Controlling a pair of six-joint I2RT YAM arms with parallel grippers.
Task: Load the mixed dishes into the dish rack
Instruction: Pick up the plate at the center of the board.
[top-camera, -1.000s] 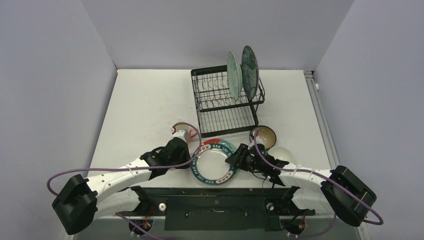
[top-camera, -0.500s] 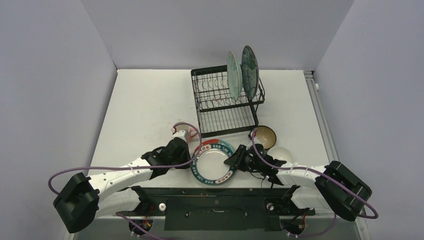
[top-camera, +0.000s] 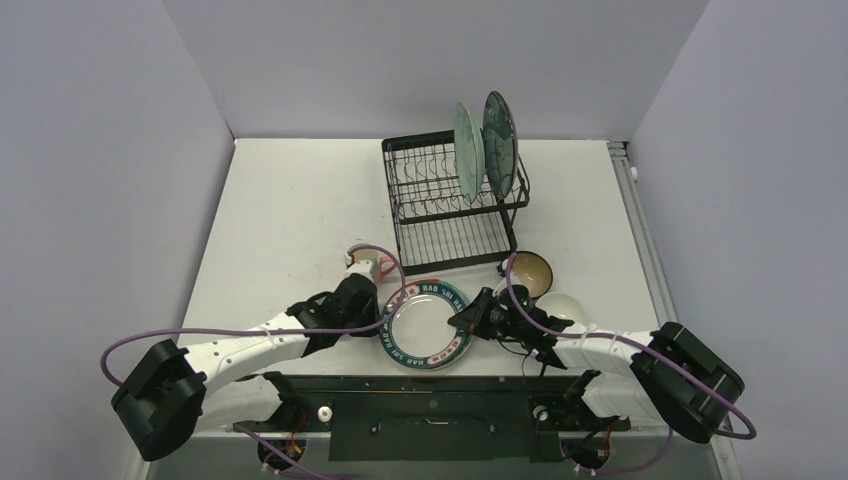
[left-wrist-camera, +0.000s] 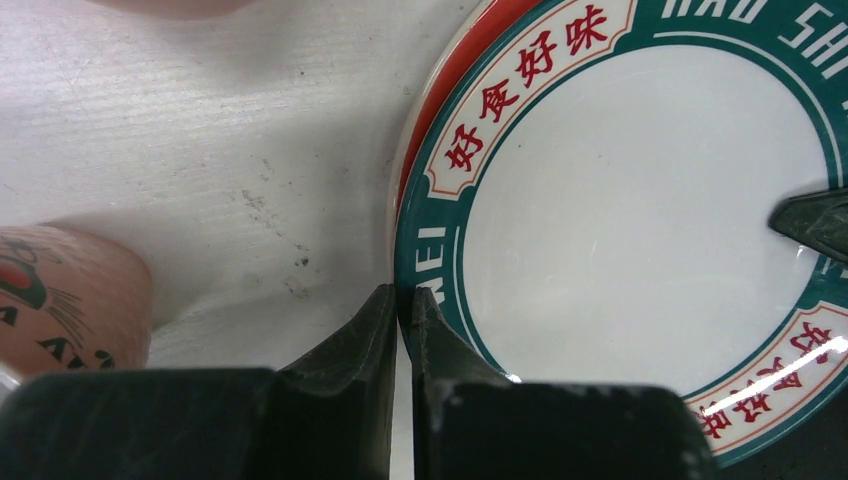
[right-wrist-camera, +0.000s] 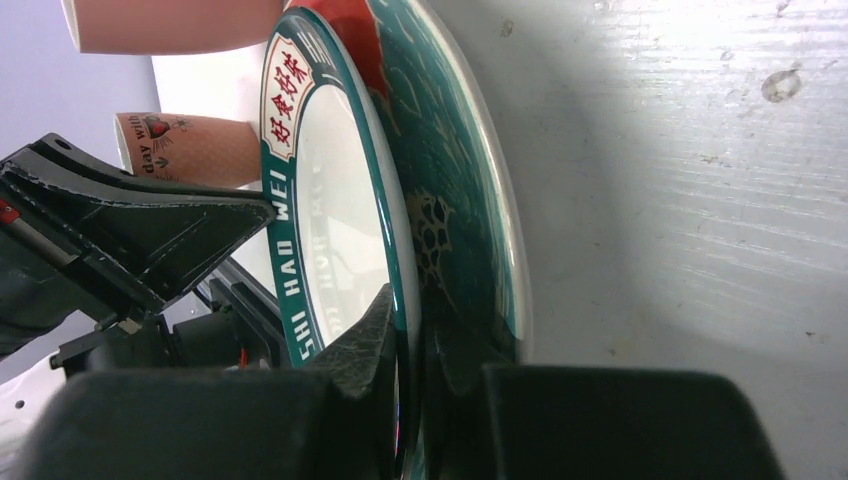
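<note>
White, teal-bordered round plate (top-camera: 425, 326) clamped at opposite rims
Left gripper (left-wrist-camera: 403, 300) grips the left edge, right gripper (right-wrist-camera: 405, 300) the right; pink mug (top-camera: 365, 266) near, upper left.

The left half of the tabletop (top-camera: 280, 220) lay open, a wide way to the dish rack (top-camera: 440, 232). Two upright plates (top-camera: 500, 130) filled its right-hand slots; the slots left of them stood free. Nearer the arms room was tight: the pink mug (top-camera: 365, 267) stood just beside the left claw (top-camera: 384, 318), the brown bowl (top-camera: 531, 272) and white bowl (top-camera: 563, 307) near the right claw (top-camera: 461, 320), the teal-rimmed plate (top-camera: 425, 328) between them.
</note>
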